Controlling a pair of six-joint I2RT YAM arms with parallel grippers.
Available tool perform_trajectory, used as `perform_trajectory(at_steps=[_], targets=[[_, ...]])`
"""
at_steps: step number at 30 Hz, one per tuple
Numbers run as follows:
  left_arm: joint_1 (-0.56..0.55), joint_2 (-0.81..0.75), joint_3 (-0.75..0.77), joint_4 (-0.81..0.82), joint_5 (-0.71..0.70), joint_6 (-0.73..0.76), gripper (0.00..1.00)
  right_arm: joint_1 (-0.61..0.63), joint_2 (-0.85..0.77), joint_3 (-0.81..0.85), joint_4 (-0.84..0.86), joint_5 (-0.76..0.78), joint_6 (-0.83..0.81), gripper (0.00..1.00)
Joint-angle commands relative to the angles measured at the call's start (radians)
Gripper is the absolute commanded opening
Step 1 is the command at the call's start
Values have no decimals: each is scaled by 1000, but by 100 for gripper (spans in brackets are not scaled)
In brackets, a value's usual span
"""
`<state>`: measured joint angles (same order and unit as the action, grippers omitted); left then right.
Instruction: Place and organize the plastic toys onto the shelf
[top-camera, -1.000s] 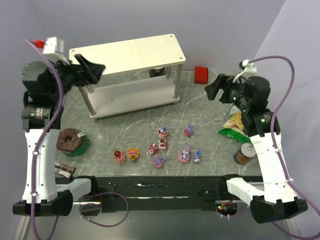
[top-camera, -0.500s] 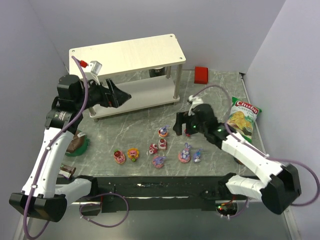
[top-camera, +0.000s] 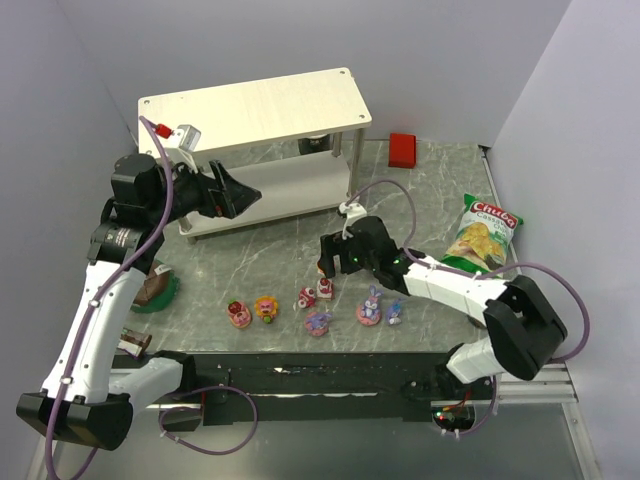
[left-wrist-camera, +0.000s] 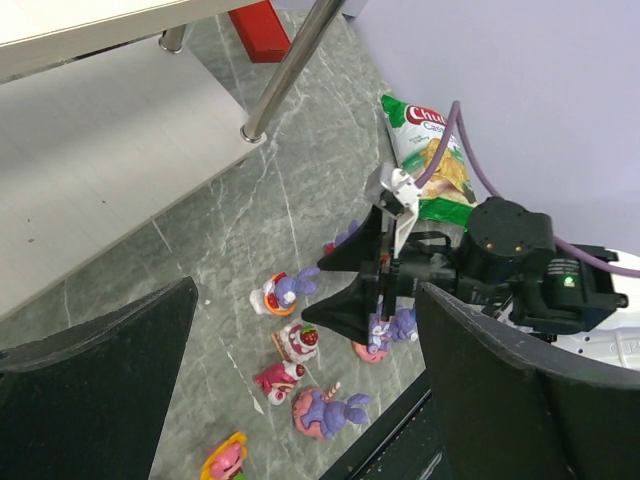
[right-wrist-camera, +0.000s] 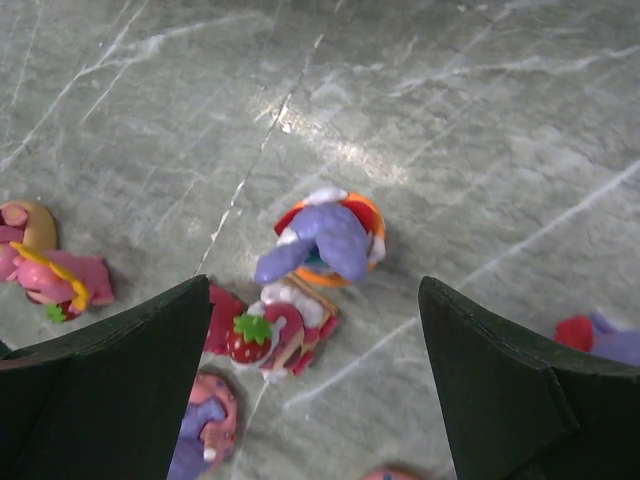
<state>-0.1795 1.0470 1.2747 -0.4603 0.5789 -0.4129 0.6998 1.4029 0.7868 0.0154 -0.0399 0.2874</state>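
Right gripper (top-camera: 327, 258) wide open, holding nothing, low over the orange-base bunny (right-wrist-camera: 325, 238) among the plastic toys (top-camera: 318, 322) clustered on the grey marble tabletop (top-camera: 240, 262); left gripper (top-camera: 245, 192) wide open, empty, by the shelf (top-camera: 255, 108) lower tier; plain lilac walls (top-camera: 450, 60).

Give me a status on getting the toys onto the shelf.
Done: nothing. The toys in view all lie on the table, none on the shelf. In hand: the right gripper hangs open over the bunny on an orange base, not gripping it; the left gripper is open by the shelf's lower board. Left: placing every toy.
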Motion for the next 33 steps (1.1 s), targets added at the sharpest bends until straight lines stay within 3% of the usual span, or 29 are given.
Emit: perform_trajectory(at_steps=[1,19,29,33], targets=[[-3,8,37,38,4,-9,96,20,47,-4,161,21,-25,90],[-3,67,74,28,-16,-44,96,24,173,-90,391,107,-10,78],[-3,65,69,18,-40,-44,96,30,220,-87,408,84,1,75],[-3,59,63,15,-45,-41,96,36,229,-89,406,94,12,68]])
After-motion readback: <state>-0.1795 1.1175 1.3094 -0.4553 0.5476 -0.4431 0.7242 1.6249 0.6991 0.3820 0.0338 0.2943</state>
